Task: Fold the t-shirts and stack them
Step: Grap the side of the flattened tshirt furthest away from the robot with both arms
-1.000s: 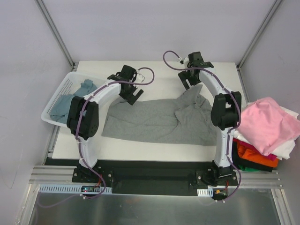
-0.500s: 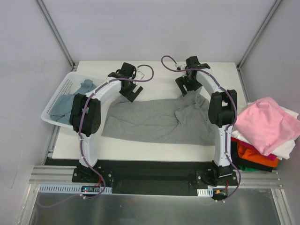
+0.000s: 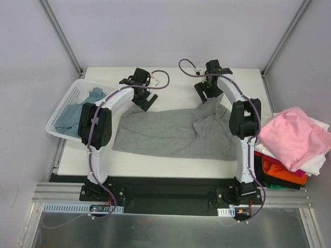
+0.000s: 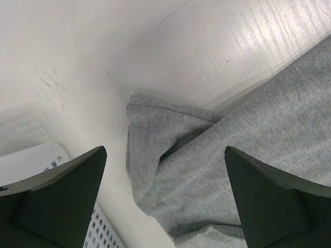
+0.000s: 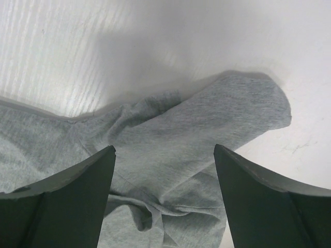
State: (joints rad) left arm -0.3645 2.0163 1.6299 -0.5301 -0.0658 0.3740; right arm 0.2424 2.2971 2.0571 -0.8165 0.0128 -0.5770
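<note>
— Where is the shirt I'm working on?

— The grey t-shirt (image 3: 170,135) lies spread across the worktop (image 3: 176,165). It is flat along its left half and rumpled into a raised fold at its far right corner.

— And my jaws?

— I have the left jaws over its far left corner. They are wide apart with nothing between them. The left wrist camera shows a hemmed flap of grey cloth (image 4: 155,134) lying below the gap. The right jaws are over the far right corner, also apart. They straddle a rounded tongue of the same cloth (image 5: 227,113) and are clamped on nothing. I can't tell whether their tips touch the fabric.

— The others?

— To the left of the grey one, a blue-teal t-shirt (image 3: 70,116) sits crumpled in the white basket (image 3: 72,95). To its right, past the worktop's edge, a pink t-shirt (image 3: 292,137) tops a pile. A white t-shirt (image 3: 316,166) and an orange t-shirt (image 3: 279,173) show beneath it.
</note>
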